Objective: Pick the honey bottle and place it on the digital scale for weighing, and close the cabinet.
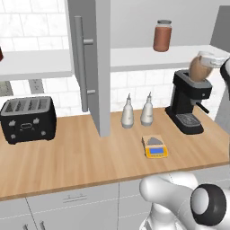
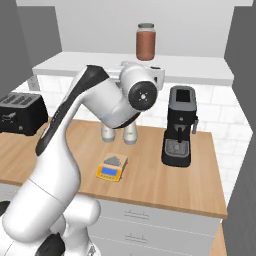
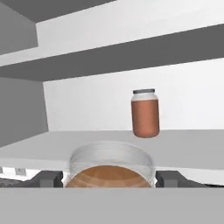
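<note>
Shelf point(image 3: 183, 144) behind: jar point(image 3: 145, 113); coffee machine point(image 1: 188, 101) below

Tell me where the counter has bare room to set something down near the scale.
Bare wood lies between the toaster and the digital scale, in front of the open cabinet door. A narrower strip runs between the scale and the coffee machine. Behind the scale it is crowded by two whitish bottles.

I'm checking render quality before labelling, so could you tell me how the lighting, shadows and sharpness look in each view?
Left base view: flat, even light, no glare, only a faint shadow beside the digital scale. Right base view: equally soft, slightly blurred edges on the reddish-brown jar. Hand view: the honey bottle looms large between the fingers; the shelf underside is dark.
</note>
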You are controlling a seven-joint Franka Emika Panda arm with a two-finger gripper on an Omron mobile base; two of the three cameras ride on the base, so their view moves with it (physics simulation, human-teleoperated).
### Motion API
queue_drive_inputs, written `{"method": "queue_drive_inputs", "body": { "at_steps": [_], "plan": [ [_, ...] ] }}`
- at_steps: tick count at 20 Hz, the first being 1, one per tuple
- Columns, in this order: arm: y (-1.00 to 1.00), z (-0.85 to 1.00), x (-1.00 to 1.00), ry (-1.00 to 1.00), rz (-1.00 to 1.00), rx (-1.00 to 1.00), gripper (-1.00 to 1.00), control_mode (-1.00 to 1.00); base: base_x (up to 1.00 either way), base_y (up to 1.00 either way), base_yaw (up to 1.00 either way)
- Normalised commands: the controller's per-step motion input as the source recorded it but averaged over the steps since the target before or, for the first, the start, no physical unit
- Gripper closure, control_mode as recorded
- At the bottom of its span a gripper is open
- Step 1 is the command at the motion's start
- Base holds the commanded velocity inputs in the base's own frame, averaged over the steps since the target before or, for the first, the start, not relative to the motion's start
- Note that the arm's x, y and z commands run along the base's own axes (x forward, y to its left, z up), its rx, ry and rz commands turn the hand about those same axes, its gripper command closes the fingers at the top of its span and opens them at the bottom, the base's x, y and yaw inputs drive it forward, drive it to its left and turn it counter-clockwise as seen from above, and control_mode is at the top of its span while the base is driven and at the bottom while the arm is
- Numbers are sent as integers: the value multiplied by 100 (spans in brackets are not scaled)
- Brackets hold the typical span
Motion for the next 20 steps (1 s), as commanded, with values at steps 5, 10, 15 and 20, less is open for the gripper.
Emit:
{"method": "queue_drive_inputs", "body": {
  "at_steps": [5,10,15,20],
  "plan": [
    [10,-50,-9,-1,26,-6,100,-100,0,0,0],
    [34,-80,0,-2,21,-2,100,-100,0,0,0],
    [45,-79,6,0,3,-9,100,-100,0,0,0],
    [19,-66,0,-7,0,-5,100,-100,0,0,0]
  ]
}}
